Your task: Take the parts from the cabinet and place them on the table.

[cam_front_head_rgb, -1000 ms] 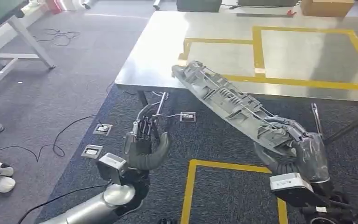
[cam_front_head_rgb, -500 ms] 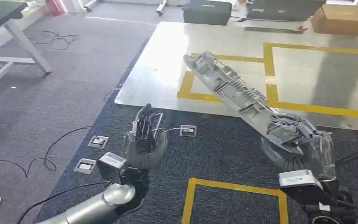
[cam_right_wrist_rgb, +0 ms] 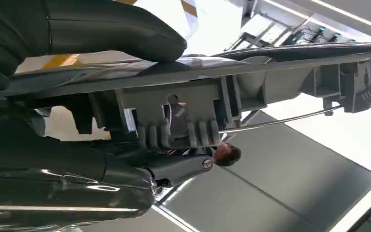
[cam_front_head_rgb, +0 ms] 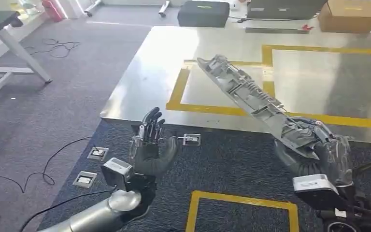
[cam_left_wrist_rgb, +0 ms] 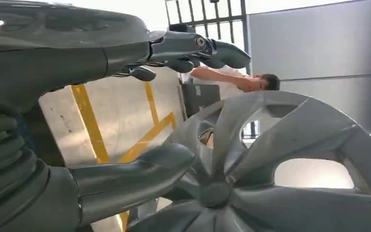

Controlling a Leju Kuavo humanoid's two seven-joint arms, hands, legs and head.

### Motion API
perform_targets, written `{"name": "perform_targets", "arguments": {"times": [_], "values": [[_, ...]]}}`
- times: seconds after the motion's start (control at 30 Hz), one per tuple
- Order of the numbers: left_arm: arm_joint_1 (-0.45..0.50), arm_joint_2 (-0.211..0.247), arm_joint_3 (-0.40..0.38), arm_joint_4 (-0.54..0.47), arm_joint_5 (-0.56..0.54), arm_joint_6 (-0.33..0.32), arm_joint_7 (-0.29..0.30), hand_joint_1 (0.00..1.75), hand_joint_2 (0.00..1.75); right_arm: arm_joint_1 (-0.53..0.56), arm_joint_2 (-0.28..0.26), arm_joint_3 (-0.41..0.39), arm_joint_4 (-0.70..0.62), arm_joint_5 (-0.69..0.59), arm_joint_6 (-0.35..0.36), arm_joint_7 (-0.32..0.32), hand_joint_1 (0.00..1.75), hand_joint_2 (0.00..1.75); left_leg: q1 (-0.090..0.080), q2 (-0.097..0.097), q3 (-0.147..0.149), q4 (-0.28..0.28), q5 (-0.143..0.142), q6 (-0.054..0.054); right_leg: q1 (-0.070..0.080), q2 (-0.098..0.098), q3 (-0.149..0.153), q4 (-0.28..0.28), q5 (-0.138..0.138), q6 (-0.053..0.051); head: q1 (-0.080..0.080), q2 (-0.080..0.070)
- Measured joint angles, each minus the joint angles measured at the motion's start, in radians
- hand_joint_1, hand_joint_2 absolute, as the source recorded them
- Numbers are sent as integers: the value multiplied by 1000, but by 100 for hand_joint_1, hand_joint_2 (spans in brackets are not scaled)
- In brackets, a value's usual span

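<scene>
Over the counter [cam_front_head_rgb: 149, 72] your right hand [cam_front_head_rgb: 319, 152] now grips the long grey part [cam_front_head_rgb: 256, 99] farther past its edge, left hand [cam_front_head_rgb: 149, 145] spread empty.

Head view bright, daylight from the far side; metal table [cam_front_head_rgb: 154, 72] top glares pale, washed out near its far edge, with a broad soft dark shadow over its right part. Carpet evenly lit, faint soft shadows. Slight softness overall, compression smear on the grey part [cam_front_head_rgb: 251, 96].

Left wrist view: strong backlight through a window [cam_left_wrist_rgb: 207, 14], sky blown white, left hand [cam_left_wrist_rgb: 101, 121] dark, close surfaces out of focus.

Right wrist view: blown white patches, right hand [cam_right_wrist_rgb: 67, 159] near black with specular streaks, background soft.
</scene>
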Motion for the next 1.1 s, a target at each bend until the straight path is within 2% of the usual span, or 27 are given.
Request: {"name": "perform_targets", "arguments": {"times": [0.03,0.07,0.13,0.17,0.2,0.23,0.3,0.33,0.37,0.43,0.47,0.5,0.53,0.57,0.63,0.67,0.7,0.73,0.8,0.83,0.87,0.9,0.97,1.0,1.03,1.07,1.1], "values": [[0,0,0,0,0,0,0,0,175,0,0,0,0,0,0,0,175,175,-1,0,-6,-27,37,3,2,1,7,0,-5,-1,-1,0],[0,0,0,0,0,0,0,0,175,0,0,0,0,0,0,0,175,175,-2,0,10,-95,92,11,5,2,15,0,-12,-1,-3,0],[0,0,0,0,-1,0,0,0,175,0,0,0,0,0,0,-1,175,175,-11,0,69,-273,213,35,9,3,34,-2,-25,1,-6,0],[0,0,0,0,-1,0,0,0,175,0,0,-1,0,0,-1,-1,175,175,-18,3,79,-314,224,48,8,3,36,-2,-30,4,-2,0],[-2,0,0,0,-1,0,0,0,175,-1,0,-3,1,0,-3,-3,175,175,-20,2,82,-327,188,47,9,7,31,0,-33,10,1,0],[-1,0,0,0,-2,0,0,0,175,-1,0,-5,1,1,-6,-3,175,175,-22,2,83,-325,210,48,9,6,29,0,-37,16,-3,0],[-1,1,0,0,-2,0,0,0,175,-2,0,-8,1,8,-13,-3,175,175,-19,2,93,-337,210,53,11,6,40,-9,-44,27,-3,0],[-2,-1,0,0,-2,0,0,0,175,-1,-1,-13,0,10,-16,-2,175,175,-6,4,108,-349,213,52,7,5,32,-4,-54,30,-5,0],[-3,-1,0,0,-5,0,0,0,175,-3,-2,-19,0,13,-20,1,175,175,-7,3,118,-354,206,58,12,3,21,36,-74,36,0,0],[-1,-3,0,0,-5,-3,4,0,175,-5,-5,-38,0,14,-28,6,175,175,-7,4,133,-354,194,66,5,1,-71,212,-138,44,5,0],[0,-3,0,0,-5,-4,4,0,175,-5,-7,-46,0,14,-31,9,175,175,-7,4,139,-353,186,66,4,1,-115,287,-156,47,4,0],[0,-3,0,0,-5,-6,4,0,175,-6,-8,-52,0,14,-34,11,175,175,-7,4,149,-353,179,66,3,1,-145,326,-151,50,6,0],[0,-3,0,1,-7,-11,4,0,175,-7,-8,-60,0,15,-34,13,175,175,-7,3,161,-353,169,65,0,1,-151,311,-116,53,5,0],[0,-4,0,2,-8,-13,4,0,175,-10,-10,-65,0,17,-34,15,175,175,-7,1,176,-352,158,62,-4,0,-134,253,-62,56,6,0],[-1,-6,0,2,-8,-17,4,0,175,-24,-10,-81,1,18,-32,21,175,175,-5,1,210,-350,132,52,-7,-3,-70,69,61,56,7,0],[-3,-7,0,3,-8,-19,4,0,175,-29,-10,-87,3,17,-31,22,175,175,-7,1,211,-352,124,47,-5,-3,-61,58,44,54,8,0],[-9,-8,0,4,-8,-19,3,0,175,-34,-10,-92,5,17,-31,22,175,175,-10,-1,207,-342,120,41,1,-1,-36,32,37,49,15,0],[-12,-10,0,5,-8,-20,2,0,175,-42,-10,-95,6,17,-30,23,175,175,-9,0,197,-341,120,37,1,-2,-29,13,11,34,15,0],[-13,-12,0,6,-7,-21,2,0,175,-50,-10,-104,7,20,-30,23,175,175,-11,1,201,-346,114,27,0,3,-29,11,4,22,6,0],[-15,-12,0,6,-7,-21,1,0,175,-55,-10,-108,8,21,-29,24,175,175,-9,1,206,-343,98,20,-8,5,-10,3,-1,15,6,0],[-17,-12,0,6,-7,-23,-2,0,175,-62,-11,-114,11,22,-28,28,175,175,-8,3,195,-305,93,14,-6,5,1,-3,-8,9,4,0],[-21,-12,0,7,-6,-26,-6,0,175,-72,-11,-114,16,22,-26,34,175,175,-7,3,145,-227,74,9,-7,5,10,-6,-12,2,0,0],[-21,-13,0,10,-2,-31,-8,0,175,-89,-11,-115,27,22,-21,39,175,175,-2,3,14,-50,37,1,-6,6,22,-8,-27,1,-5,0],[-19,-13,0,13,0,-34,-10,0,175,-94,-11,-115,34,22,-19,41,175,175,0,3,-36,-1,44,2,-6,7,34,-8,-38,2,-7,0],[-19,-13,0,16,1,-35,-10,0,175,-100,-11,-116,41,22,-18,42,175,175,0,3,-59,-7,81,4,-6,8,49,-8,-50,2,-9,0],[-21,-13,0,19,2,-38,-11,0,175,-108,-11,-117,50,22,-15,44,175,175,0,3,-56,-55,137,8,-6,8,66,-9,-62,3,-10,0],[-23,-13,0,21,3,-40,-11,0,175,-118,-11,-118,58,19,-12,46,175,175,-1,3,-37,-136,210,16,-6,9,85,-10,-75,5,-11,0]]}}
